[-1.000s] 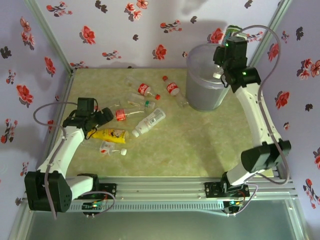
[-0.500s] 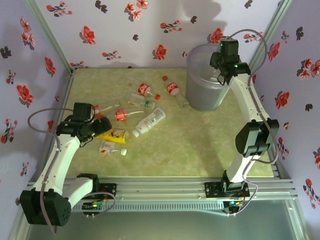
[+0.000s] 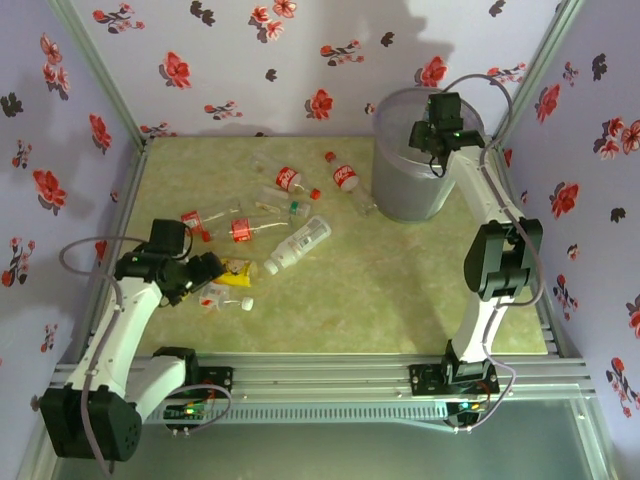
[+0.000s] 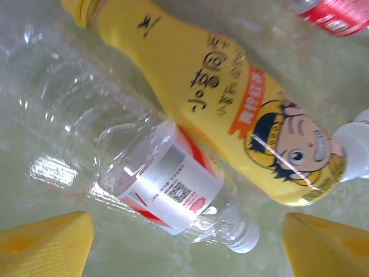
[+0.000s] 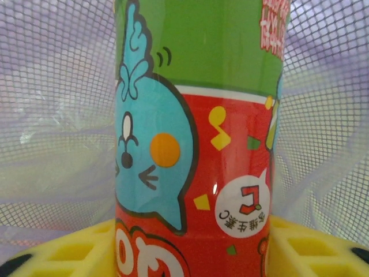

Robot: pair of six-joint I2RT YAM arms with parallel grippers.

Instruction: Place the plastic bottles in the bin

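Yellow bottle flat, neck upper-left, clear bottle alongside, neck lower-right

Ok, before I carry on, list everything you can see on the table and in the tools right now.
translucent grey plastic bin: one, grey-clear, far right of the table.
clear plastic bottles, mostly red-labelled: about five, scattered left of the bin.
opaque white bottle: one, mid-table.
yellow cartoon-printed bottle: one, lying near left.
small clear bottle with a red-and-white label: one, lying alongside the yellow one.
green-and-red printed bottle: one, upright over the bin.
pale green table: one, under everything.
left tool: yellow fingers, open, low over the small clear bottle.
right tool: yellow fingers, opening around the green-and-red bottle.
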